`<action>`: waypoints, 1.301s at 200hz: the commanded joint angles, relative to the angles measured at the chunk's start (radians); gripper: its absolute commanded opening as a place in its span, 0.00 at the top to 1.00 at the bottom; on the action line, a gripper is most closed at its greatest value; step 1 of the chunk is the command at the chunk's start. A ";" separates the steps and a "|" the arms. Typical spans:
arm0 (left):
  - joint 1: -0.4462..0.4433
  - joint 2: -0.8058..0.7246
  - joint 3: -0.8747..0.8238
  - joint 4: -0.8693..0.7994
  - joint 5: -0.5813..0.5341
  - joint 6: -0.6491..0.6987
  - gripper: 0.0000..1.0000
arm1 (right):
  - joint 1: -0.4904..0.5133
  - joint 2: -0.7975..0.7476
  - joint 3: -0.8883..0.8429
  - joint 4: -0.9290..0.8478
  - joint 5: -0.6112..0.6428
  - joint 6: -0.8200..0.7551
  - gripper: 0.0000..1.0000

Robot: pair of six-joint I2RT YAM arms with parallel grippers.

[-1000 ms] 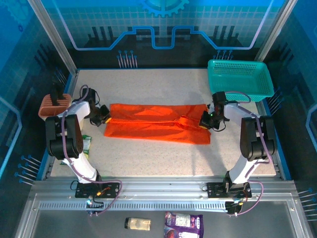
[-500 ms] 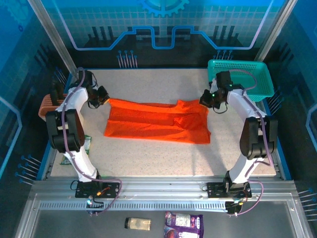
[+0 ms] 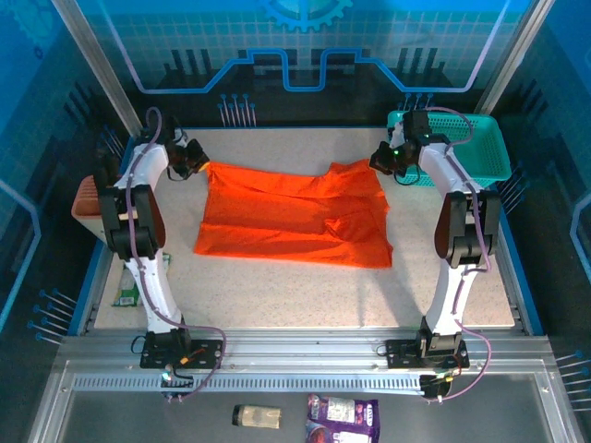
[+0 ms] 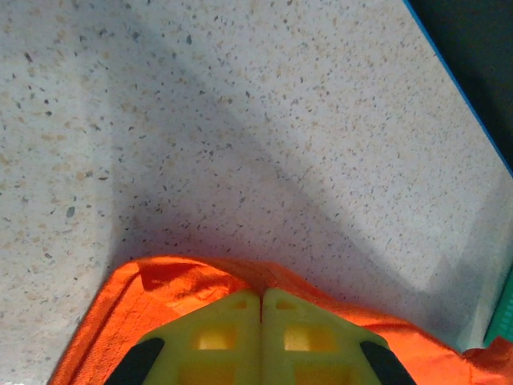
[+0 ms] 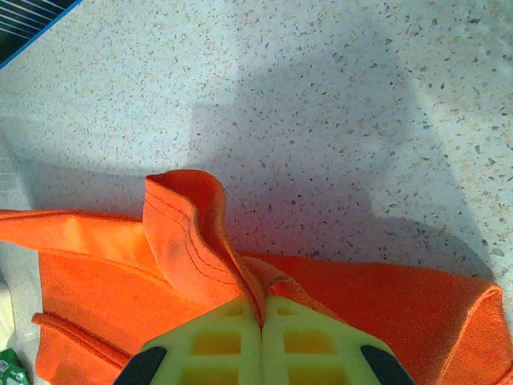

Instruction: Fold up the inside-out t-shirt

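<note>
The left arm reaches long and nearly straight up the left side of the tabletop (image 3: 295,286); its left claw (image 3: 191,159) sits at the far left corner of the inside-out t-shirt (image 3: 295,217); from the left wrist the yellow fingers meet flush, pinched on a soft orange fold. The shirt lies mid-tabletop, bright orange, plain and limp; its near edge lies flat and straight, its far edge is drawn up towards both claws with diagonal creases between them. The right arm mirrors the left, extended up the right side; its right claw (image 3: 383,159) is clamped on the far right corner, where a stitched hem curls upright above the speckled stone-like surface. Just beside it sits a teal mesh basket (image 3: 480,138).
</note>
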 commanded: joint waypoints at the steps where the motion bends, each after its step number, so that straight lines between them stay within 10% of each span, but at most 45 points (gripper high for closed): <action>1: 0.009 0.010 0.003 -0.038 0.050 0.038 1.00 | -0.015 -0.026 -0.021 -0.022 -0.030 -0.022 1.00; 136: 0.009 -0.220 -0.408 -0.021 -0.070 0.073 1.00 | -0.011 -0.314 -0.519 0.024 -0.022 -0.027 1.00; 260: 0.026 -0.285 -0.506 -0.033 -0.213 0.070 1.00 | -0.061 -0.415 -0.626 -0.019 0.055 -0.053 1.00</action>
